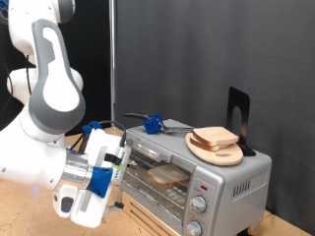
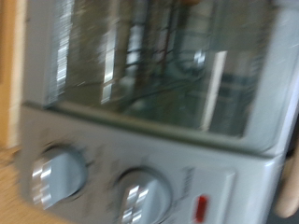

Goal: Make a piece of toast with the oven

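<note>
The silver toaster oven (image 1: 221,177) stands at the exterior view's right, door shut as far as I can see. Two pale slices of toast (image 1: 215,136) lie stacked on a round wooden board (image 1: 219,152) on top of the oven. Through the glass door (image 1: 157,179) a tan, slice-like shape (image 1: 169,176) shows on the rack. My gripper (image 1: 116,165) is at the left end of the oven's front, close to the door's handle bar (image 1: 148,149). The blurred wrist view shows the glass door (image 2: 149,65) and two round knobs (image 2: 56,175) close up, with no fingers in it.
A blue-handled utensil (image 1: 152,123) lies on the oven's top at the back. A black stand (image 1: 237,113) rises behind the board. A red lamp (image 2: 199,207) sits beside the knobs. The oven rests on a wooden tabletop (image 1: 30,211) with a dark backdrop behind.
</note>
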